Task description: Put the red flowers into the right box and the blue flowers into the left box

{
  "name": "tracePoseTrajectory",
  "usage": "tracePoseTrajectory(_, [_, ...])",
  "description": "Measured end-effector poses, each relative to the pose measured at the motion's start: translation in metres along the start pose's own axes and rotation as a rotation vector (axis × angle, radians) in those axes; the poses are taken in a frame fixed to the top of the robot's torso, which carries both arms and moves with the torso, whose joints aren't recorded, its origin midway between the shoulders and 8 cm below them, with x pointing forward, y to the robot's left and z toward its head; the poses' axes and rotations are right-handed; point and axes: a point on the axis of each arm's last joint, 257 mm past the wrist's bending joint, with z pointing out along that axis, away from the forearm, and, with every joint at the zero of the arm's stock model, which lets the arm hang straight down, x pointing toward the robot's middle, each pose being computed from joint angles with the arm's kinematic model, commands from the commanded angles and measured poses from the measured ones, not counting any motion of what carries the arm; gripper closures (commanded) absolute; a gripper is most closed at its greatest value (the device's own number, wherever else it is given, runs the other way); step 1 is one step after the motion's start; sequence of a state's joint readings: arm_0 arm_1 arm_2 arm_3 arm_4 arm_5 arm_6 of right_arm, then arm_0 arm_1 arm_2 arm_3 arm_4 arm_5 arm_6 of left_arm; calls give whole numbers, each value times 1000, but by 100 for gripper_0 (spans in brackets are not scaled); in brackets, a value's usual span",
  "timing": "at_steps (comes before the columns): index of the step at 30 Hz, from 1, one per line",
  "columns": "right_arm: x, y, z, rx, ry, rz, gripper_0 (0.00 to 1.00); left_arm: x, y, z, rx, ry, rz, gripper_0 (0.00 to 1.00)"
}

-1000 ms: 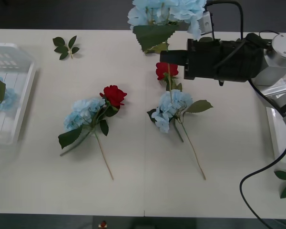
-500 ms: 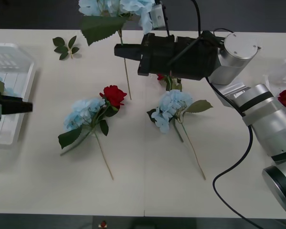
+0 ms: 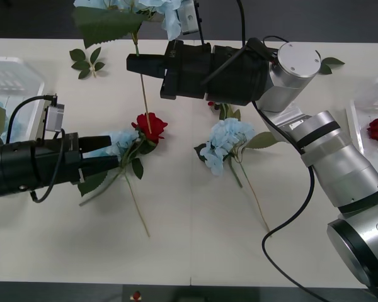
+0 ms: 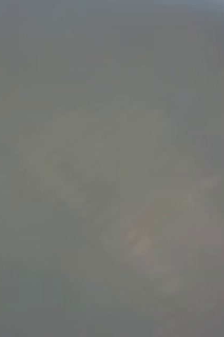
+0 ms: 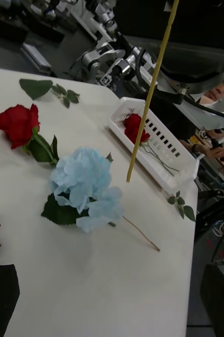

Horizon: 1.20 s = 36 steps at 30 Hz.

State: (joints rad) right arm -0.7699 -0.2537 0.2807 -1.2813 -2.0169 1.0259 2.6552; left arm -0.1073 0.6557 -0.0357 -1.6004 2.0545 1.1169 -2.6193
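The right gripper [image 3: 133, 63], clamped on a light, top-heavy blue hydrangea stem [image 3: 143, 94], carries it dangling above the bench [image 3: 195, 239] toward the left box [image 3: 25, 88], while the left gripper [image 3: 107, 154], fingers parted, nears the same soft hydrangea, probably best pinched by its stiff stalk.
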Motion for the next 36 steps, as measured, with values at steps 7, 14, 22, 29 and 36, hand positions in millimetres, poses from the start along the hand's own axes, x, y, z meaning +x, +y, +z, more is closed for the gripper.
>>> tracePoseTrajectory(7, [0, 0, 0, 0, 0, 16, 100, -26, -14, 32, 25, -124, 94, 0])
tracePoseTrajectory(14, [0, 0, 0, -1, 1, 39, 100, -57, -23, 56, 48, -212, 103, 0])
tracePoseTrajectory(22, [0, 0, 0, -1, 1, 44, 100, -69, -22, 79, 32, -220, 154, 12])
tracePoseTrajectory(29, [0, 0, 0, -1, 1, 54, 100, -69, -21, 92, 17, -206, 185, 92])
tracePoseTrajectory(36, [0, 0, 0, -1, 1, 57, 100, -68, -19, 94, 6, -205, 189, 100])
